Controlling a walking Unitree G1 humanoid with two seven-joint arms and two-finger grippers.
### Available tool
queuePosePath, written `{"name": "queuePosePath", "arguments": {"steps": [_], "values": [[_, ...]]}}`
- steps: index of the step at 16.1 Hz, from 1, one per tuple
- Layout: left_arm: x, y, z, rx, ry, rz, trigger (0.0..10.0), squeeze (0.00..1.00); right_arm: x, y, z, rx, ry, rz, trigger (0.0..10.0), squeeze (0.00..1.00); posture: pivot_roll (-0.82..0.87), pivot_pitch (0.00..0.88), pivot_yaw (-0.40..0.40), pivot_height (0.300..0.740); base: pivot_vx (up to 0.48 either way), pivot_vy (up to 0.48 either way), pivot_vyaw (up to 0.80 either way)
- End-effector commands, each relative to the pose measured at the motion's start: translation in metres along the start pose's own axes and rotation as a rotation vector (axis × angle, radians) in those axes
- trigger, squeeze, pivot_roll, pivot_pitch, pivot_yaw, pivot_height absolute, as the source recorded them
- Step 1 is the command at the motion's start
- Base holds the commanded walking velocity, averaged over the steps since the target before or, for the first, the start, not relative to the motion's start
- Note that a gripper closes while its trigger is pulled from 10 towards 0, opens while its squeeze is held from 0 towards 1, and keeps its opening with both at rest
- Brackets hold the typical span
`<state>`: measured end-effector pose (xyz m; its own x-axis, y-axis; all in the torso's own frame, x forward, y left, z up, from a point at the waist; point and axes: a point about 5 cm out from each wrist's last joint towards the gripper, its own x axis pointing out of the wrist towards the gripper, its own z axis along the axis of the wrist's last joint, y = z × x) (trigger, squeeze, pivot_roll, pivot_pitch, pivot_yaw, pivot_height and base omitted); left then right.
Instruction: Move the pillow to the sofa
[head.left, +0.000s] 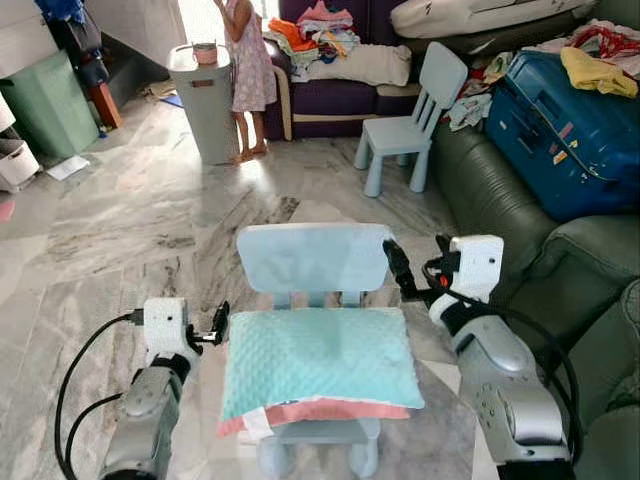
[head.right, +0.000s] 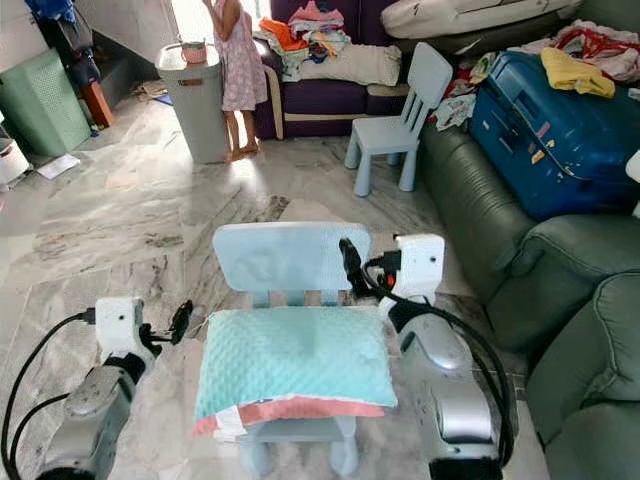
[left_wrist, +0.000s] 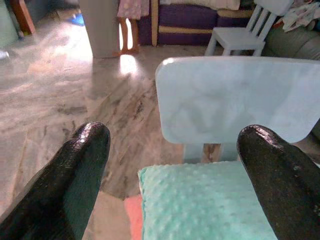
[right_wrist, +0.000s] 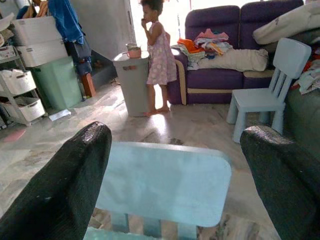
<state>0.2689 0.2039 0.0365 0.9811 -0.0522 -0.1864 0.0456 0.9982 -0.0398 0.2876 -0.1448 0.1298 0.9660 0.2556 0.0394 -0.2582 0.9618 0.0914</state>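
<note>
1. Mint-green, dimpled pillow (head.left: 318, 361) with a salmon edge lay flat on the seat of a pale blue child's chair (head.left: 314, 256), right before the robot, in the left eye view. Left tool (head.left: 218, 327) hung just beside the pillow's left edge, apart from it; right tool (head.left: 399, 268) stood by the chair back's right corner, above the pillow's far right corner.
2. Seen in the right eye view: same layout, with a green sofa (head.right: 500, 230) to the right carrying a blue suitcase (head.right: 548, 118), a second small blue chair (head.right: 395, 115) farther off, a purple sofa (head.right: 330, 95) heaped with clothes, a grey bin (head.right: 196, 100) and a person (head.right: 237, 65) standing next to it on the marble floor (head.right: 110, 220).
3. Shown through the left wrist view: two black fingers (left_wrist: 75, 175) spread wide, gripping nothing, with the pillow's corner and the chair back between them.
4. Shown through the right wrist view: fingers (right_wrist: 70, 180) likewise spread wide and empty, the chair back framed between them, the pillow's edge barely visible below.
</note>
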Motion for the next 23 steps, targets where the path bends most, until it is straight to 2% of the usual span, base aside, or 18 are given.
{"name": "queuePosePath", "arguments": {"steps": [1,12,17,23], "values": [[-0.002,0.004,0.007,0.041,-0.036,0.01,10.0,0.0,-0.001,0.002,-0.002,-0.001,0.002,0.006,10.0,0.0,-0.14,0.0,0.028,0.74,0.0,0.0,0.0],[-0.003,0.006,0.013,0.054,-0.056,-0.006,10.0,0.0,-0.005,0.007,-0.006,0.006,0.009,-0.008,10.0,0.0,-0.13,0.0,0.048,0.74,0.0,0.0,0.0],[-0.005,0.007,0.013,0.056,-0.053,-0.005,10.0,0.0,-0.005,0.009,-0.006,0.005,0.01,-0.003,10.0,0.0,-0.13,0.002,0.046,0.719,0.0,0.0,0.0],[-0.008,0.008,0.011,0.058,-0.046,0.001,10.0,0.0,-0.006,0.012,-0.007,0.009,0.016,0.011,10.0,0.0,-0.13,0.013,0.044,0.652,0.0,0.0,0.0]]}}
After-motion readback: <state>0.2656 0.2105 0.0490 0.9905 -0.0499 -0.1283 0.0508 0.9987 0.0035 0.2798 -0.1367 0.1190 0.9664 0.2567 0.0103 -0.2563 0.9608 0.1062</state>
